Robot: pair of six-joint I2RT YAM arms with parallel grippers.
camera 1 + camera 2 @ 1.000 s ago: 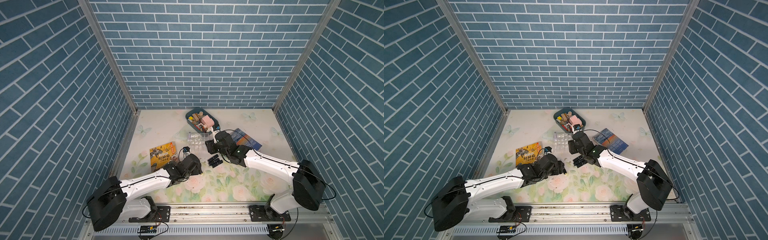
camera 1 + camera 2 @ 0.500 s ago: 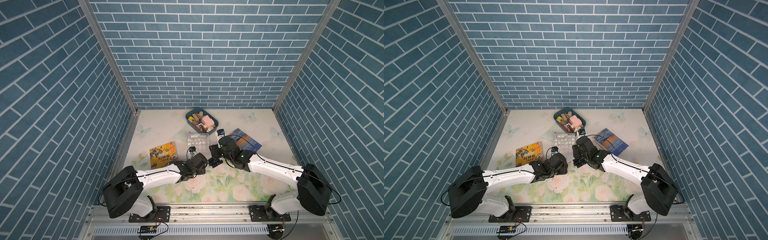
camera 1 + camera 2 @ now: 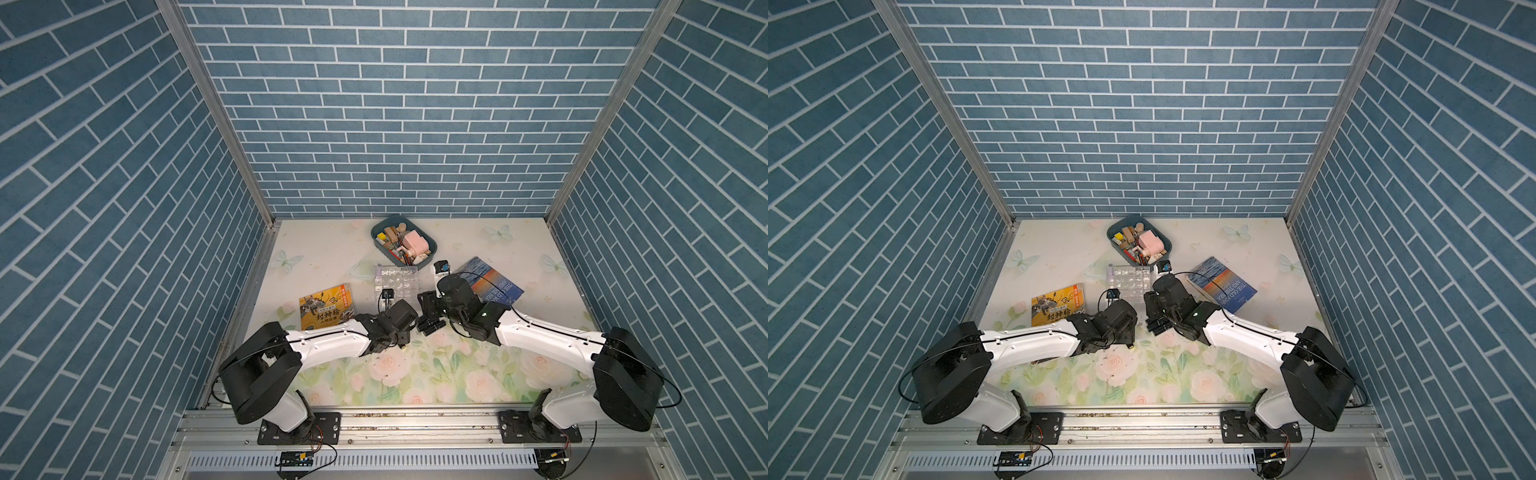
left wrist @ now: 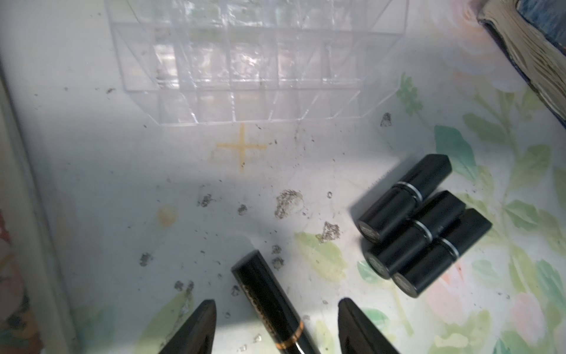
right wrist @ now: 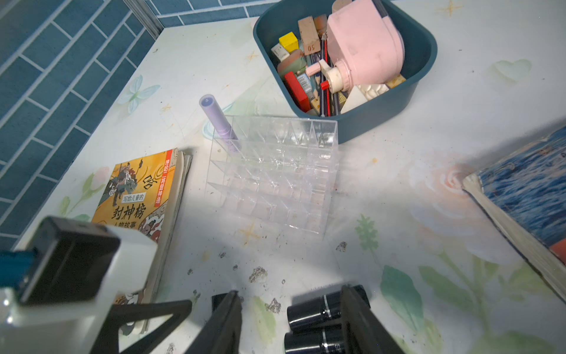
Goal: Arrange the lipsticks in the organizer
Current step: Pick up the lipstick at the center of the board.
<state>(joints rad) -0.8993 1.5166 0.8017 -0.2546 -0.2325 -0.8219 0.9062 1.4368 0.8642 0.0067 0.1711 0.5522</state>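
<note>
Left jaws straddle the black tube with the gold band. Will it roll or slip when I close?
Likely to roll: the gold-banded tube looks round and lies flat on the table. It sits askew between the fingers of the open left gripper, so closing may swivel it first. Its glossy shell looks slippery but rigid; a firm pinch should hold.

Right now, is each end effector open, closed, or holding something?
Left end effector: open, straddling the black gold-banded lipstick tube, not gripping it.
Right end effector: open by the short black lipstick tubes, holding nothing.
</note>
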